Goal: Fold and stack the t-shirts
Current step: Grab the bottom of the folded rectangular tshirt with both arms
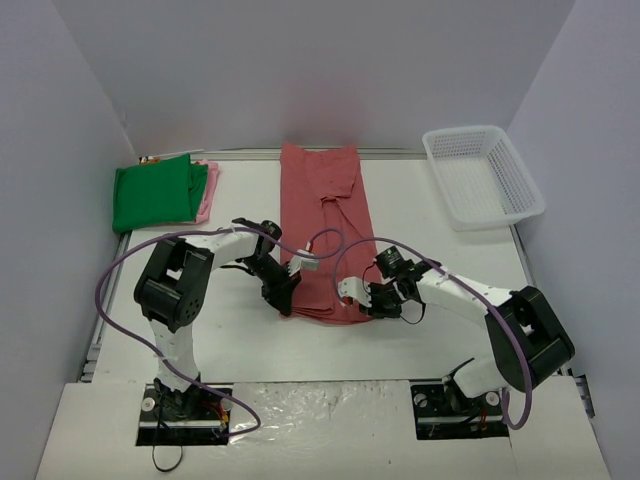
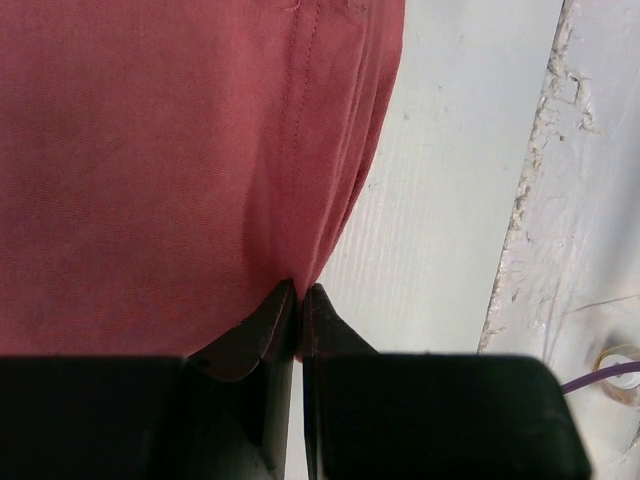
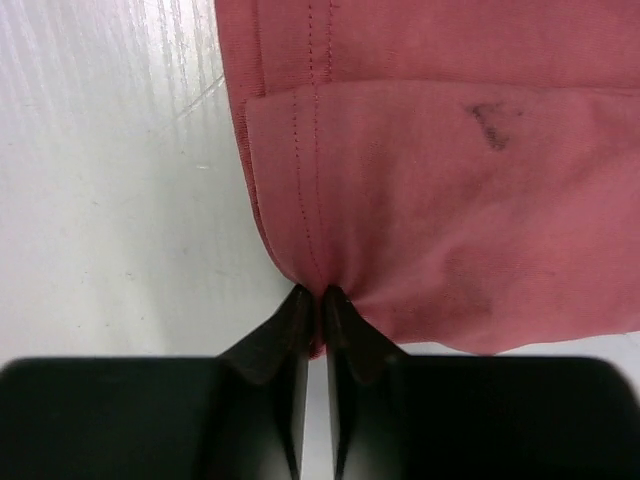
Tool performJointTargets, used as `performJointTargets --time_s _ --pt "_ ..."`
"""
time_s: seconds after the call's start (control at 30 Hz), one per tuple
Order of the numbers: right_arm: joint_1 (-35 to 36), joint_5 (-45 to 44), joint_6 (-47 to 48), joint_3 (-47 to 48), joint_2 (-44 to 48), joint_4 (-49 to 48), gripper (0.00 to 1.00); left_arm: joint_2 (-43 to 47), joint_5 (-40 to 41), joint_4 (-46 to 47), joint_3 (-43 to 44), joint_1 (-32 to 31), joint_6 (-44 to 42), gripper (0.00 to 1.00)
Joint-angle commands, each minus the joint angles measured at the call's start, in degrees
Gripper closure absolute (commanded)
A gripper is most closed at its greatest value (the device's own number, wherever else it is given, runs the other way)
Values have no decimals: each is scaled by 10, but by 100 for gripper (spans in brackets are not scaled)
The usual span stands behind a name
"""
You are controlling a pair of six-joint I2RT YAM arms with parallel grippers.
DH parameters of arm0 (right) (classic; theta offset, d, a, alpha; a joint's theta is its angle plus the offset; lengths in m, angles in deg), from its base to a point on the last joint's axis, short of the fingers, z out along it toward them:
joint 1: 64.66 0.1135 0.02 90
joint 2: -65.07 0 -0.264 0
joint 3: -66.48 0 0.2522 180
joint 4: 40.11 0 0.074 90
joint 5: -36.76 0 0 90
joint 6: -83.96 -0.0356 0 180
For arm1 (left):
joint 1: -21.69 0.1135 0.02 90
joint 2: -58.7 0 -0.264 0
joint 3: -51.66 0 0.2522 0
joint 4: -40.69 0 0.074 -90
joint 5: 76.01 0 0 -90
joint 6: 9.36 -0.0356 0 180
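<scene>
Dusty-red t-shirt (image 1: 325, 225), folded lengthwise into a long narrow strip, lies flat at the middle of the white table (image 1: 230, 345), its near end toward the arm bases and its far end close to the back wall. The left gripper (image 1: 287, 300) pinches the near left corner of this strip; in the left wrist view its black fingers (image 2: 265, 335) are pressed together on the cloth edge (image 2: 150, 150). The right gripper (image 1: 357, 297) pinches the near right corner; in the right wrist view the stitched hem (image 3: 450, 200) puckers where the fingertips (image 3: 290, 320) meet on it. A small dark mark (image 3: 490, 125) shows on the top layer. Bright green t-shirt (image 1: 155, 195) lies folded at the far left, resting over the pale pink t-shirt (image 1: 210, 185), of which only the right edge shows. White mesh basket (image 1: 530, 195) stands at the far right, well apart from the shirts.
</scene>
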Motion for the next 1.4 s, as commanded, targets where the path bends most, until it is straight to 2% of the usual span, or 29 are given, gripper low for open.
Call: performJointTargets --time_s 0.0,0.03,0.23,0.33,0.47,0.57,0.7,0.83,0.97,1.17,1.27,1.37 --pt "11 -13 -25 -8 -28 11 97 5 -20 -28 18 4 -24 98" --pt "12 -13 -26 -7 -28 11 100 6 -20 -29 18 4 -25 98" --pt "9 21 -29 28 -3 53 100 18 -10 -43 20 5 -34 98" --pt "8 47 -21 60 15 107 100 43 11 -88 33 5 -66 98" --pt "3 69 2 101 51 193 100 132 14 -103 17 8 -91 98" --pt "-8 100 27 143 61 259 100 166 7 -145 21 8 -131 98" --pt "-20 134 61 194 68 339 100 189 -6 -238 44 7 -183 98" --pt "-27 152 84 231 77 406 100 220 -3 -274 50 7 -202 98" --pt "-33 166 100 250 91 439 100 264 -10 -282 42 7 -195 98" --pt "-36 196 130 280 86 491 100 264 -30 -339 68 3 -213 98" --pt "-36 195 140 288 80 493 100 262 -33 -354 76 0 -216 97" --pt "-36 181 126 294 72 465 100 260 -26 -329 79 0 -192 98"
